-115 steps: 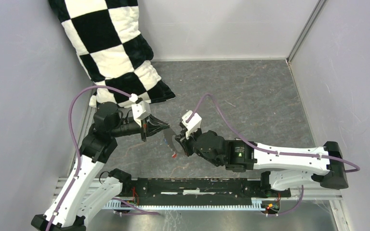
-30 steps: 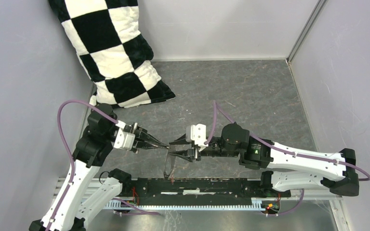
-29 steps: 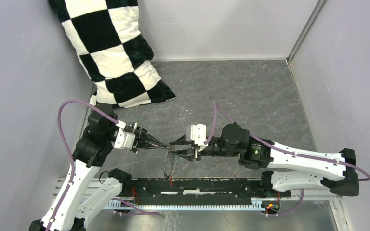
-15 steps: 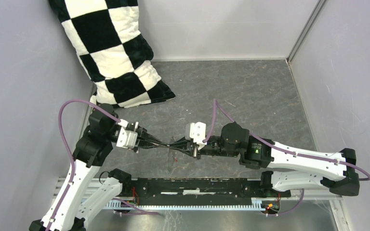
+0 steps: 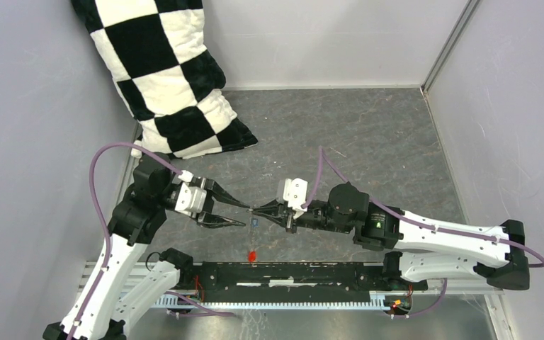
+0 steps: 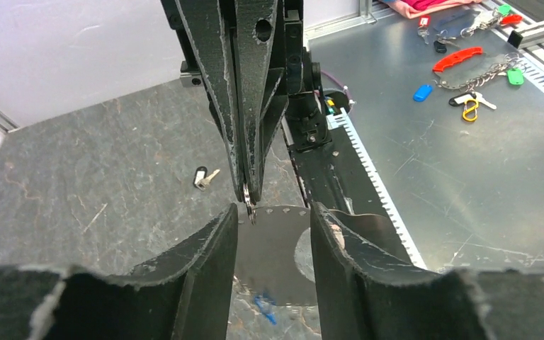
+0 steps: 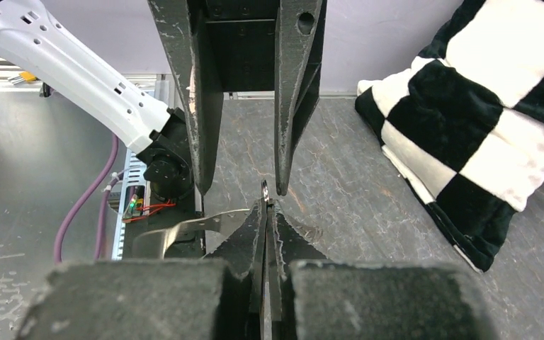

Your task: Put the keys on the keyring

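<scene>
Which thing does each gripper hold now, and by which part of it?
The right gripper pinches the keyring by its rim, at the fingertips; the left gripper is open, holding nothing.

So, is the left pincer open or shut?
Open. In the left wrist view the left pincer has its fingers clearly apart, with the right pincer, shut, pointing at the gap.

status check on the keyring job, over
Left gripper open, right gripper shut on the keyring. Red key and dark key on the table, blue key under the tips. Pillow well clear.
</scene>
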Tool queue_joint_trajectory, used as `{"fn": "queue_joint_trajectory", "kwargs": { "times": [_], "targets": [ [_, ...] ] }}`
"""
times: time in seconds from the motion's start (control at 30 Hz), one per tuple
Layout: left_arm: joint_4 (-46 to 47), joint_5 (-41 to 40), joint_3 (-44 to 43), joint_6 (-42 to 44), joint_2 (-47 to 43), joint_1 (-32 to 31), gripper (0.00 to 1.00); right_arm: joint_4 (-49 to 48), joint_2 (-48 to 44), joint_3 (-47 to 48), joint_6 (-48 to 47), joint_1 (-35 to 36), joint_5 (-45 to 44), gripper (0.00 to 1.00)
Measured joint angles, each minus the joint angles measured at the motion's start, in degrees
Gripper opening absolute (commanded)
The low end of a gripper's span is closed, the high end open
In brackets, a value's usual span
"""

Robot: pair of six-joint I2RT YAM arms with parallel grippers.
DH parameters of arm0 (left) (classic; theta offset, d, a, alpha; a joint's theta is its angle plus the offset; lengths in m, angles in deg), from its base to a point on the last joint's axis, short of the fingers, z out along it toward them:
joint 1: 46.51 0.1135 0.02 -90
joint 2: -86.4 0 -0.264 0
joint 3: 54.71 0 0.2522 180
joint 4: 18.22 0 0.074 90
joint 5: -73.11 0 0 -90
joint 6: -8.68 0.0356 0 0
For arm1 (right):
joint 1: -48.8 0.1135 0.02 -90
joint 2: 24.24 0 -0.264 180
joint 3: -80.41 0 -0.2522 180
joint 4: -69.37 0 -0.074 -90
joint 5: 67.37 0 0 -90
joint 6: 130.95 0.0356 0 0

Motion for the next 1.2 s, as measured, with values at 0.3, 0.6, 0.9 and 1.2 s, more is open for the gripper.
{"fn": "queue_joint_trajectory", "kwargs": {
  "times": [0.3,0.6,0.9,1.2],
  "targets": [
    [-0.22,-3.52,0.04,-4.61,0.37,0.02,0.33,-3.37,-0.9,-2.14,1.03,0.0,-0.07,0.01],
    [5.35,-5.81,1.46,-11.04,-0.37,0.0,0.16,-5.33,-1.2,-2.82,1.99,0.0,0.0,0.01],
    [6.58,-4.94,1.7,-12.68,-0.44,0.02,0.15,-7.1,-1.16,-3.21,2.27,0.0,0.0,0.01],
    [6.58,-3.93,1.75,-12.68,-0.39,0.02,0.02,-9.55,-0.76,-4.26,3.32,0.0,0.09,0.01]
  ]
}}
